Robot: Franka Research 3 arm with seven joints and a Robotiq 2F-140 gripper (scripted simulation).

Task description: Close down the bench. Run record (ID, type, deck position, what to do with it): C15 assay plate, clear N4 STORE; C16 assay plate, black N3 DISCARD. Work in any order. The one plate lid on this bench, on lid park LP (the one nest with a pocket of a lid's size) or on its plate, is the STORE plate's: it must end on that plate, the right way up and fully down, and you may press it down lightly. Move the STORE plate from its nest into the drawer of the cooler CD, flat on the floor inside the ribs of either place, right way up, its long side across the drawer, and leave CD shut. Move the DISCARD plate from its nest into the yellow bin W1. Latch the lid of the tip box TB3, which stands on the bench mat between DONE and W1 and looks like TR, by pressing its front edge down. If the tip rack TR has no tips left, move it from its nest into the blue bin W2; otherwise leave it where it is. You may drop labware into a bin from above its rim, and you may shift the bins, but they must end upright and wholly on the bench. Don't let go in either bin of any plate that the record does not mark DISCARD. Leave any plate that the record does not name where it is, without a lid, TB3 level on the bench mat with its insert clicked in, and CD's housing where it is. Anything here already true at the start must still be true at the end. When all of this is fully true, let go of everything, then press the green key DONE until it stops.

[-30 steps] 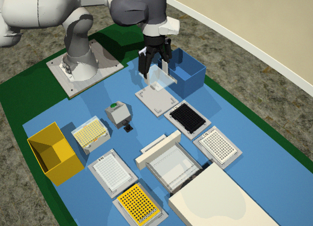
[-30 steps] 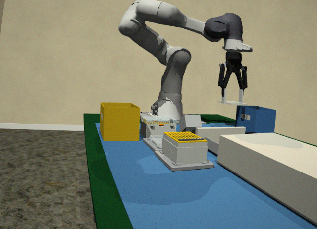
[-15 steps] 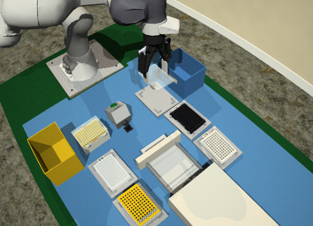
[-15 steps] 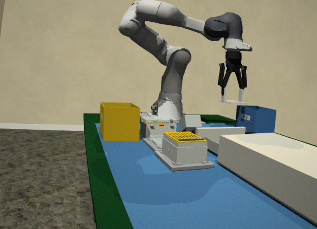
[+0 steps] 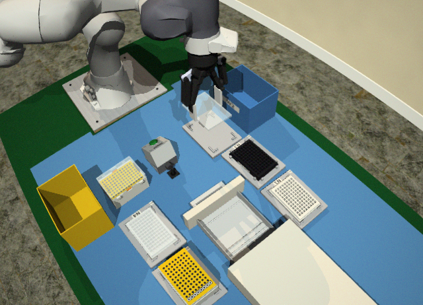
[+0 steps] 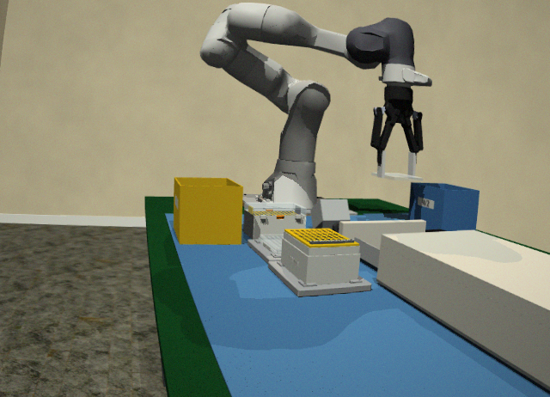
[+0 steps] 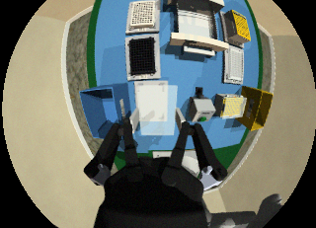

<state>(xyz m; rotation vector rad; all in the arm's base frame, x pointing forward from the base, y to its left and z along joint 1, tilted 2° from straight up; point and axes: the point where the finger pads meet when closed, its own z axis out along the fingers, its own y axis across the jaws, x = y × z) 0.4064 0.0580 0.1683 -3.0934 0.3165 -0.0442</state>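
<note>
My gripper (image 5: 205,105) is shut on the clear plate lid (image 5: 209,109) and holds it flat, well above the empty lid park LP (image 5: 211,138). The lid also shows in the side view (image 6: 396,175) and the wrist view (image 7: 156,110). The clear plate (image 5: 151,232) sits in nest N4 without a lid. The black plate (image 5: 253,158) sits in nest N3. The cooler's drawer (image 5: 232,226) stands open and empty in front of its housing (image 5: 297,271). Tip box TB3 (image 5: 121,180) stands beside the yellow bin W1 (image 5: 71,206). Tip rack TR (image 5: 187,276) shows one row of pale rings at its near edge.
The blue bin W2 (image 5: 250,97) stands just right of the held lid. The green key DONE (image 5: 155,142) sits on a grey box left of the lid park. Another white plate (image 5: 295,196) sits in nest N1 at the right.
</note>
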